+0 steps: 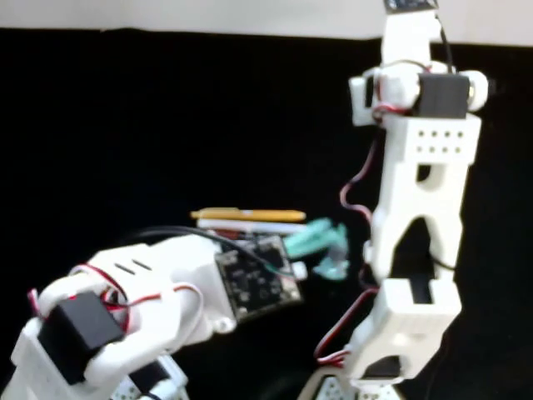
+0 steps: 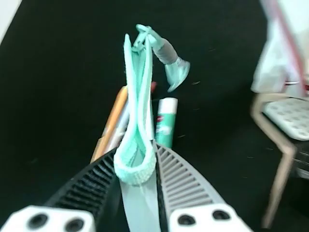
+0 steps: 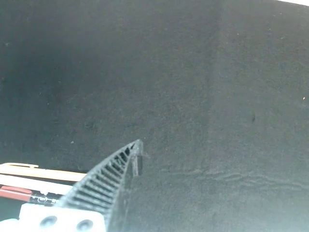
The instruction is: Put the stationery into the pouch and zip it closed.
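Black tablecloth (image 1: pixel 125 125) below a pale wall strip (image 1: pixel 208 12)

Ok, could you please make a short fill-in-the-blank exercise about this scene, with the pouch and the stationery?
1. The mint-green fabric pouch is clamped in the gripper of the ____ arm.
2. The long orange pen lies on the ____ table surface.
3. The white glue stick with a green label lies next to the pens, not yet inside the ____.

Missing words: left; black; pouch.
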Motion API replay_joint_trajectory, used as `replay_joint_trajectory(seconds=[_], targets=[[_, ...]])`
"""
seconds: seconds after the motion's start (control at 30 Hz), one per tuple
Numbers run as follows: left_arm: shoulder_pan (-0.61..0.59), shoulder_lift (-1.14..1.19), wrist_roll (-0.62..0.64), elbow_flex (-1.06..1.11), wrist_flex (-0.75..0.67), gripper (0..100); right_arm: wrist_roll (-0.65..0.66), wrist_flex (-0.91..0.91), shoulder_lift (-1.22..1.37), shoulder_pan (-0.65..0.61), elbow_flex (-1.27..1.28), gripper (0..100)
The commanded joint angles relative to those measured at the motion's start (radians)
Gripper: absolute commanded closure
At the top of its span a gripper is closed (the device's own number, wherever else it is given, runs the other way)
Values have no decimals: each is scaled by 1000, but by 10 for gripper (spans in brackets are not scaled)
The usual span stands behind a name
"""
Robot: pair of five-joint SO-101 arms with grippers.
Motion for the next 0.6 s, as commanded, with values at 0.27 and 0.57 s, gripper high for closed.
replay_joint_trajectory(seconds=[0.27,0.57], targets=[[-286,-200,-114,260,11,966,37,10,-38,-101,2,361],[-446,-318,-114,329,11,930,239,10,-38,-239,4,361]])
